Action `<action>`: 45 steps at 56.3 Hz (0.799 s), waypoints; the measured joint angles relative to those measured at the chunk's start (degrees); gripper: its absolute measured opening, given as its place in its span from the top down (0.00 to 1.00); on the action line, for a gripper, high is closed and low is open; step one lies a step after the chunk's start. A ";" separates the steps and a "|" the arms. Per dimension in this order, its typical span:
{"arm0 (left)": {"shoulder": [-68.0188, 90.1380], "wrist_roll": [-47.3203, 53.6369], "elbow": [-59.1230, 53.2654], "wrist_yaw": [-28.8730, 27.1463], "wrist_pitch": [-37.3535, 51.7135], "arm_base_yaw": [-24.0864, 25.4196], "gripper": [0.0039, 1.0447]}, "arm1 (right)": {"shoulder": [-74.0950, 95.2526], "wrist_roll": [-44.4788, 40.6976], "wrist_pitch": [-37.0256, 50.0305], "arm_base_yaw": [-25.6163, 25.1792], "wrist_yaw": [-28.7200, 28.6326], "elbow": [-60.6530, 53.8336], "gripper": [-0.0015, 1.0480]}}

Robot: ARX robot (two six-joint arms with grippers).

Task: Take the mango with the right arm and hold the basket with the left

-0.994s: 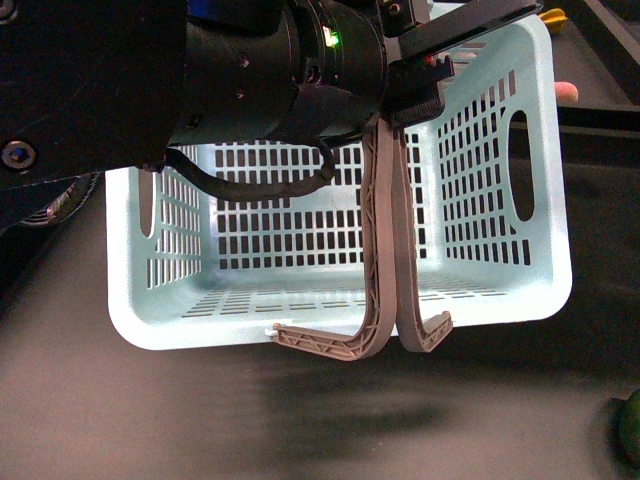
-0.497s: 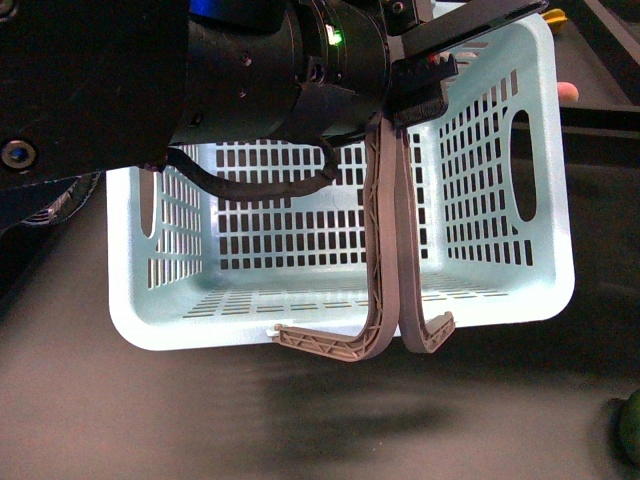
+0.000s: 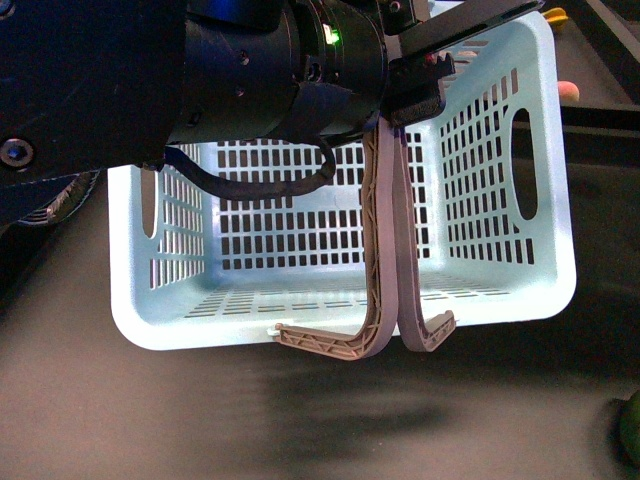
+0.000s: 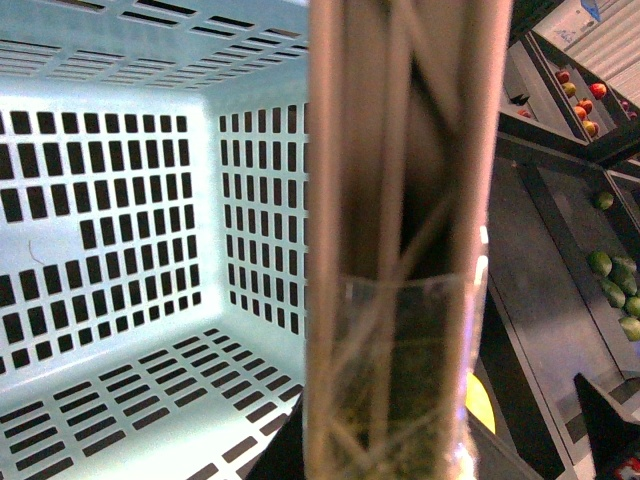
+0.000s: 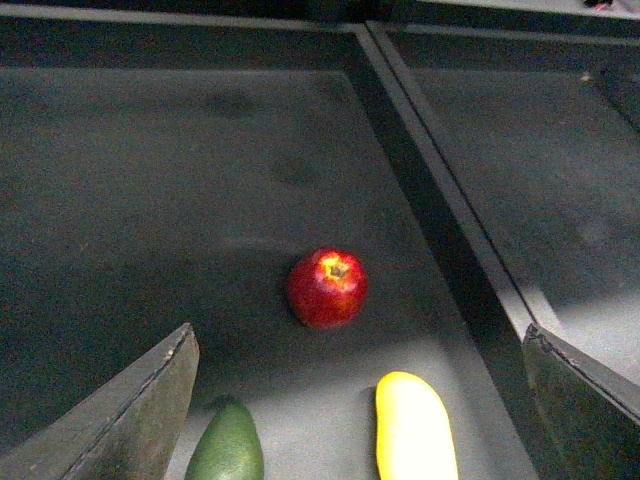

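Mango (image 5: 415, 428) lies on the dark bin floor (image 5: 150, 180) near its divider (image 5: 430, 220), between the right gripper (image 5: 358, 345) jaws, which stand apart; red apple (image 5: 327, 288) beyond. Left gripper (image 3: 415, 92) clamps the basket (image 3: 190, 332) rim. The hold looks done; next, descend and close.
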 joint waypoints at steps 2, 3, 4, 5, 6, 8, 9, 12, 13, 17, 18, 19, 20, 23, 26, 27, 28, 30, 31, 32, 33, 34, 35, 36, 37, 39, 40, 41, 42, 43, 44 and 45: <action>0.00 0.00 0.00 0.04 0.00 0.00 0.95 | 5.20 0.00 2.56 -0.44 -0.24 1.31 0.08; 0.00 0.00 0.00 0.04 0.00 0.00 0.95 | 7.15 0.02 3.32 -0.66 -0.22 1.90 0.08; 0.00 0.00 0.00 0.02 0.00 0.00 0.95 | 8.96 0.02 3.93 -0.90 -0.22 2.54 0.08; -0.02 0.02 0.00 0.02 0.00 0.00 0.95 | 10.73 0.02 4.44 -1.16 -0.24 3.19 0.08; -0.02 0.02 0.00 0.02 0.00 0.00 0.95 | 12.41 0.02 4.92 -1.44 -0.22 3.87 0.08; -0.02 0.02 0.00 0.02 0.00 0.00 0.95 | 15.58 0.04 5.55 -2.05 -0.22 5.16 0.08; -0.02 0.00 0.00 0.00 0.00 0.00 0.95 | 16.31 0.04 5.60 -2.21 -0.22 5.49 0.08; -0.02 0.00 0.00 -0.04 0.00 0.00 0.95 | 19.02 0.13 5.60 -2.84 -0.24 6.80 0.08; -0.02 0.00 0.00 -0.07 0.00 0.00 0.95 | 20.28 0.24 5.60 -3.17 -0.26 7.43 0.08; -0.02 0.02 0.00 -0.11 0.00 0.00 0.95 | 24.83 0.52 5.90 -4.61 -0.13 9.64 0.08; -0.02 0.02 0.00 -0.11 0.00 0.00 0.95 | 25.79 0.70 5.77 -5.03 -0.24 10.14 0.08; -0.02 0.02 0.00 -0.11 0.00 0.00 0.95 | 26.27 0.85 5.66 -5.25 -0.24 10.40 0.08; -0.02 0.00 0.00 -0.11 0.00 0.00 0.95 | 27.17 1.27 5.46 -5.73 -0.28 10.91 0.08; -0.02 0.00 0.00 -0.09 0.00 0.00 0.95 | 28.87 2.08 4.92 -6.71 -0.37 11.85 0.08; -0.02 0.00 0.00 -0.04 0.00 0.00 0.95 | 30.69 3.67 3.15 -8.15 -0.39 13.20 0.08; -0.02 0.00 0.00 -0.04 0.00 0.00 0.95 | 31.06 4.00 2.86 -8.44 -0.35 13.46 0.08; -0.02 0.00 0.00 -0.02 0.00 0.00 0.95 | 31.85 4.55 2.51 -9.01 -0.11 13.97 0.08; -0.02 0.00 0.00 0.00 0.00 0.00 0.95 | 32.96 5.49 2.10 -9.86 0.02 14.69 0.08; -0.02 0.00 0.00 0.00 0.00 0.00 0.95 | 33.59 6.03 1.75 -10.40 0.02 15.15 0.08; -0.04 0.00 0.00 0.00 0.00 0.00 0.95 | 33.86 6.34 1.55 -10.67 0.02 15.34 0.08; -0.04 0.00 0.00 0.02 0.00 0.00 0.95 | 34.36 6.88 1.16 -11.13 0.02 15.72 0.08; -0.04 0.00 0.00 0.00 0.00 0.00 0.95 | 34.58 7.02 0.94 -11.34 -0.02 15.89 0.08; -0.04 0.00 0.00 0.00 0.00 0.00 0.95 | 34.88 7.82 0.35 -11.78 -0.17 16.24 0.08; -0.04 0.00 0.00 0.00 0.00 0.00 0.95 | 35.04 8.00 -0.02 -12.00 -0.26 16.41 0.08; -0.04 0.00 0.00 -0.02 0.00 0.00 0.95 | 35.17 8.55 -0.46 -12.20 -0.39 16.61 0.08; -0.04 0.00 0.00 -0.02 0.00 0.00 0.95 | 35.41 9.55 -1.97 -12.72 -0.42 17.18 0.08; -0.04 0.00 0.00 -0.02 0.00 0.00 0.95 | 35.54 9.84 -2.91 -12.98 -0.35 17.51 0.08; -0.04 0.00 0.00 -0.04 0.00 0.00 0.95 | 35.58 10.01 -3.34 -13.07 -0.35 17.66 0.08; -0.04 0.00 0.00 -0.07 0.00 0.00 0.95 | 35.71 10.12 -4.11 -13.18 -0.28 17.97 0.08; -0.04 0.00 0.00 -0.07 0.00 0.00 0.95 | 35.78 10.16 -4.48 -13.22 -0.28 18.08 0.08; -0.04 0.00 0.00 -0.09 0.00 0.00 0.95 | 35.87 10.25 -5.20 -13.25 -0.37 18.27 0.08; -0.04 0.00 0.00 -0.09 0.00 0.00 0.95 | 35.89 10.27 -5.55 -13.25 -0.44 18.38 0.08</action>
